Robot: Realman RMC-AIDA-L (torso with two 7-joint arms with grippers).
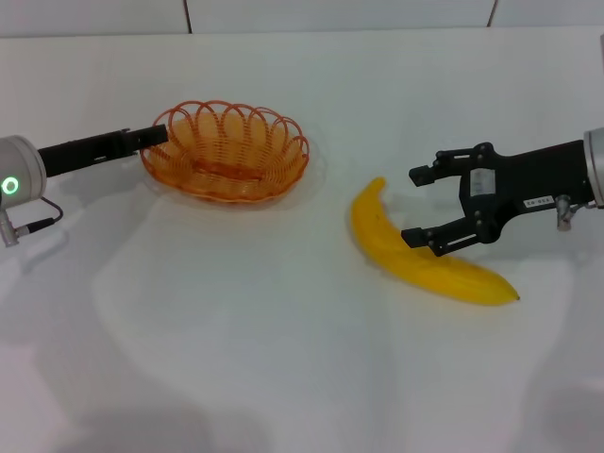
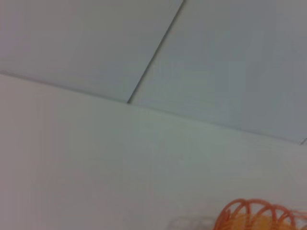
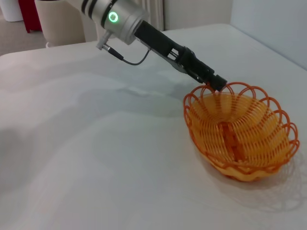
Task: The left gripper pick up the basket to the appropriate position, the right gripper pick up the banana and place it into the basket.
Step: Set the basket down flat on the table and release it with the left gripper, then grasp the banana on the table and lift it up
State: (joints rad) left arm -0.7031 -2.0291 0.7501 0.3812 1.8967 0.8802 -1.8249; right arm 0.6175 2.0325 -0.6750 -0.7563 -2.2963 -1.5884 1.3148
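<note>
The orange wire basket [image 1: 226,151] sits on the white table at the left of the middle. It also shows in the right wrist view [image 3: 240,129] and, as a bit of rim, in the left wrist view [image 2: 259,216]. My left gripper [image 1: 154,135] reaches in from the left and is opening at the basket's left rim; the right wrist view shows it there too [image 3: 217,82]. The yellow banana [image 1: 377,231] lies on the table right of the middle. My right gripper [image 1: 417,206] is open, just above the banana's middle, its lower finger over the fruit.
The white table [image 1: 283,359] stretches bare toward the front. A white wall with panel seams [image 1: 187,14] runs along the far edge. A cable [image 1: 38,222] hangs from the left arm's wrist.
</note>
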